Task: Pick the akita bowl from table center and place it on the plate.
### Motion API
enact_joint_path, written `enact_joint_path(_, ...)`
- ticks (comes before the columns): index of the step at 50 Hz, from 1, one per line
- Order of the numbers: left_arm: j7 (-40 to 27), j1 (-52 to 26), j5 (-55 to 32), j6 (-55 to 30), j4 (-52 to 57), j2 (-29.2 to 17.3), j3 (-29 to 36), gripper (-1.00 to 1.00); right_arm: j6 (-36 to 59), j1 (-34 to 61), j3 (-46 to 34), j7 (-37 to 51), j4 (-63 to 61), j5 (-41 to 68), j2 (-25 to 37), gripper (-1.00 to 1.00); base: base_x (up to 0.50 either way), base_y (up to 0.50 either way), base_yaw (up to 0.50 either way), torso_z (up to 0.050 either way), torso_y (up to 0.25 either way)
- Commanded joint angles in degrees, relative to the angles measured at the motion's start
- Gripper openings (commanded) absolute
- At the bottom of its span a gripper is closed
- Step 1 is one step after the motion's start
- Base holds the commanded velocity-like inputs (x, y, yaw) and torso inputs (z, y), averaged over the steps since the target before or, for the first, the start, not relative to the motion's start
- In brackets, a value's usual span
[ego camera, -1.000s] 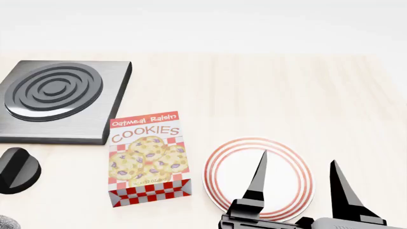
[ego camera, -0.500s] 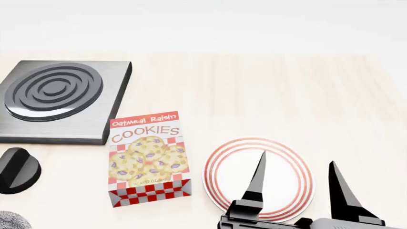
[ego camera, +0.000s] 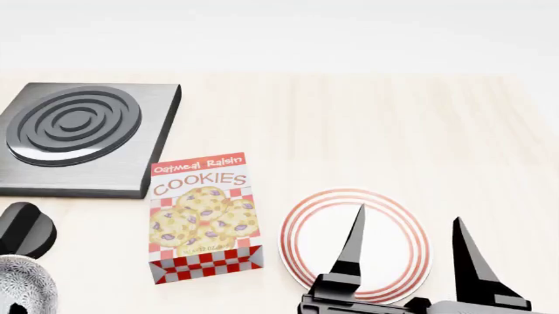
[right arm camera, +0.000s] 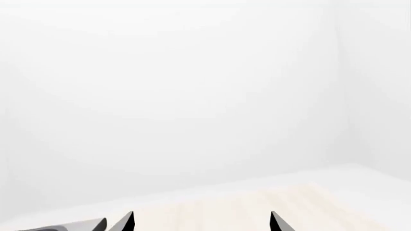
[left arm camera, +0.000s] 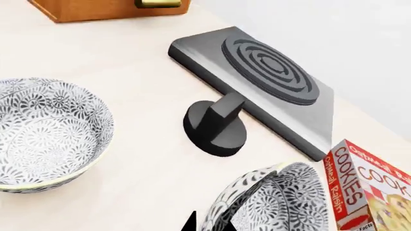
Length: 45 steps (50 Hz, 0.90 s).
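The akita bowl (left arm camera: 289,202), white with a black floral pattern, hangs tilted close to the left wrist camera. My left gripper (left arm camera: 212,219) is shut on its rim, one fingertip on each side. In the head view the bowl (ego camera: 22,288) shows at the bottom-left corner, by the black knob. The plate (ego camera: 302,229), white with red rings, lies on the table right of the cookie box. My right gripper (ego camera: 409,216) hovers over the plate, open and holding nothing. In the right wrist view that gripper (right arm camera: 201,214) points at a white wall.
A cookie box (ego camera: 201,216) lies between the bowl and the plate. A grey stove burner (ego camera: 78,131) and its black knob (ego camera: 22,229) are at the left. A second bowl of the same pattern (left arm camera: 45,130) sits on the table. A wooden box (left arm camera: 96,7) stands beyond.
The patterned bowl has come further into the head view at the bottom-left corner, carried by the left gripper. The right gripper has not moved.
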Motion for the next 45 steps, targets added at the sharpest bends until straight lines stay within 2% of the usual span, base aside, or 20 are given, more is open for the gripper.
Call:
enact_joint_path(1,6.8,-0.2,4.4,4.8,5.3,-1.1,2.2,-1.00,-0.1,-0.1,0.9,-0.2,-1.0,-0.2,-0.1,1.00,0.00,0.00,0.00,0.000,0.000)
enact_joint_path(2,8.9,-0.2,5.5,6.1,6.2,-1.5,3.0,-1.00,-0.1,-0.2,0.8,-0.2,-0.9,-0.2,-0.1,1.00,0.00,0.00,0.00,0.000,0.000)
enact_joint_path(12,13.6,-4.0,19.3,14.0,6.4,-0.6,10.7,-1.00,-0.4,-0.2,0.7,-0.3,-0.6,0.1,0.0,1.00,0.00,0.00,0.00,0.000,0.000)
enact_joint_path(17,16.9,-7.7,22.0,15.4,7.4,-0.7,14.7,-1.00,-0.6,-0.1,0.8,-0.4,-0.3,0.0,0.2,1.00,0.00,0.00,0.00,0.000,0.000)
enact_joint_path(23,21.6,-9.3,24.7,21.1,5.5,-0.1,17.2,-1.00,-0.7,-0.1,1.5,-0.6,0.1,0.5,0.8,1.00,0.00,0.00,0.00,0.000,0.000)
enact_joint_path(29,26.7,-10.5,27.1,23.1,4.9,-1.8,20.7,-1.00,-0.6,0.1,1.5,-0.8,-0.1,0.9,1.2,1.00,0.00,0.00,0.00,0.000,0.000)
enact_joint_path(32,31.7,-10.3,22.4,24.2,4.8,-2.6,21.5,-1.00,-0.3,0.3,1.1,-1.7,-0.1,1.3,1.8,1.00,0.00,0.00,0.00,0.000,0.000)
enact_joint_path(36,35.5,-10.3,21.7,25.4,3.0,-3.5,22.7,-1.00,0.8,0.8,1.0,-2.5,-0.7,2.4,3.0,1.00,0.00,0.00,0.00,0.000,0.000)
enact_joint_path(45,39.9,-9.6,18.3,25.6,2.3,-5.1,23.6,-1.00,4.8,1.9,-0.6,-3.8,-2.5,3.2,5.7,1.00,0.00,0.00,0.00,0.000,0.000)
